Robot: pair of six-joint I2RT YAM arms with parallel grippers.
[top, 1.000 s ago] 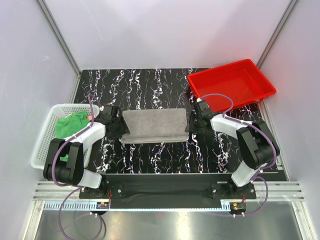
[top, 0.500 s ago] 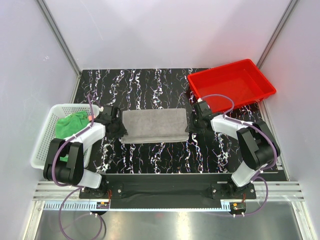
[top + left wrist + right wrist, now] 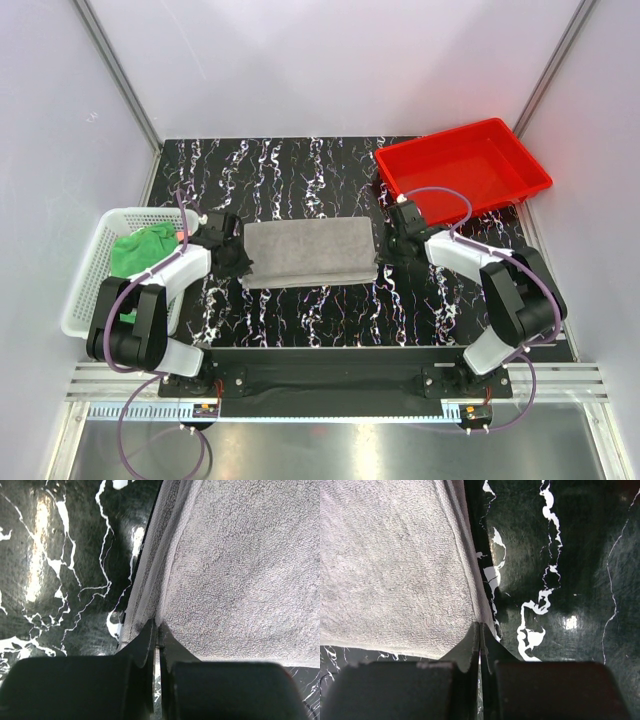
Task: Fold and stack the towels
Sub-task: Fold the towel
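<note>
Now folded into a flat rectangle, the grey terry towel (image 3: 310,252) lies at the middle of the black white-veined marble-pattern table (image 3: 300,170), between the two arms. At its left edge the left gripper (image 3: 238,262) has its black fingers (image 3: 142,645) pressed together on the towel's near left corner, the layered hem pinched between them in the left wrist view. At its right edge the right gripper (image 3: 385,250) does the same, its fingers (image 3: 470,647) closed on the near right corner, where the fold's edge runs into the narrow seam between them.

A second ago both pairs of fingers stood apart beside the cloth; they have since closed on it. The right arm has shifted slightly outward to the right, and the towel's right edge is where it was in the overhead view. The towel's outline is much the same.

Left of the table, a bright green terry towel (image 3: 143,248) is bunched in the white plastic lattice basket (image 3: 85,290), unmoved. At the far right corner sits the red plastic tray (image 3: 462,165), also where it was.
</note>
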